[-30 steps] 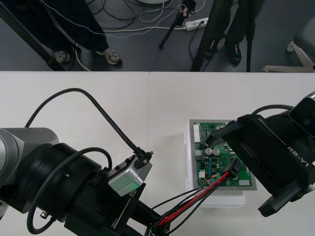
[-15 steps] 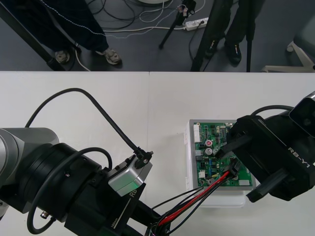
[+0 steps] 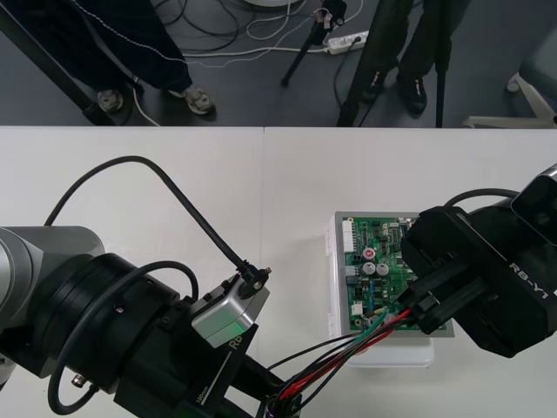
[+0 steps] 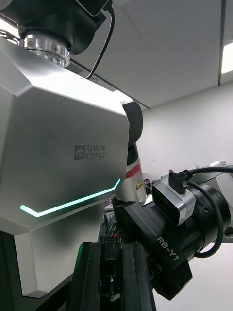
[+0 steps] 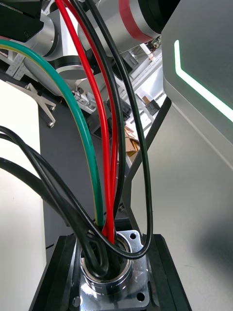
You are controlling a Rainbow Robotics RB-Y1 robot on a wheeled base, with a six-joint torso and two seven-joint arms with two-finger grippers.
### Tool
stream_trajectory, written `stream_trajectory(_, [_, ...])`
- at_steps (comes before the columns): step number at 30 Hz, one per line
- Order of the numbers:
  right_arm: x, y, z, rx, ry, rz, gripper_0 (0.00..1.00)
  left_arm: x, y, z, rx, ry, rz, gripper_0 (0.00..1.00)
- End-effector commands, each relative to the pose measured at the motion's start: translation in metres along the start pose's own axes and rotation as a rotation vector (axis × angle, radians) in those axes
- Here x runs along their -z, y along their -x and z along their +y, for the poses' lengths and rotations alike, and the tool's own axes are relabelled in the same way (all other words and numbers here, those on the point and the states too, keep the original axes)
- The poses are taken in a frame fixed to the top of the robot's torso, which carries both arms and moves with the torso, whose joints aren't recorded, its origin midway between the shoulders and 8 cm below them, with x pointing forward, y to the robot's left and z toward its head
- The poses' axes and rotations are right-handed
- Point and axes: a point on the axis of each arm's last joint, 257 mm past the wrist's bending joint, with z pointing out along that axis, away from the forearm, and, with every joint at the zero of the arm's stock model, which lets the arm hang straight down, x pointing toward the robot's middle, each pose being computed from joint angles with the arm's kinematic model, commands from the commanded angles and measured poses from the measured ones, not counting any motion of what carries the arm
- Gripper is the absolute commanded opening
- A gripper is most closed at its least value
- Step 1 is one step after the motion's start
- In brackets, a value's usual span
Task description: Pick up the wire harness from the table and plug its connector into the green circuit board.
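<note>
Black left pincer (image 5: 111,257) clamps harness socket (image 5: 107,278); right pincer (image 3: 424,312) clamps plug (image 4: 110,245).

- In the front view the right gripper (image 3: 424,311) held the plug; whether it sat in the green circuit board (image 3: 365,266) couldn't be told.
- Its body also covered the board's right side.
- The socket end of the wire harness (image 3: 344,350) ran off the front view's bottom edge.
- The picture edge cut off the left gripper (image 5: 110,248) fingers in the left wrist view.
</note>
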Motion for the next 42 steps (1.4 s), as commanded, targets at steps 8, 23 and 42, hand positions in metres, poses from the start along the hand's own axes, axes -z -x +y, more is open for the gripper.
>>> stream_trajectory(8, [0.000,0.006,0.009,0.025,0.005,0.000,0.00,-0.001,0.000,-0.001,0.043,-0.002,0.001,0.01])
stream_trajectory(23, [0.008,0.010,0.010,0.033,-0.019,0.001,0.00,-0.001,0.016,0.013,0.042,0.052,-0.066,1.00])
stream_trajectory(42, [0.058,0.012,0.024,0.015,-0.221,0.049,0.00,0.038,0.039,0.072,-0.009,0.318,-0.142,1.00])
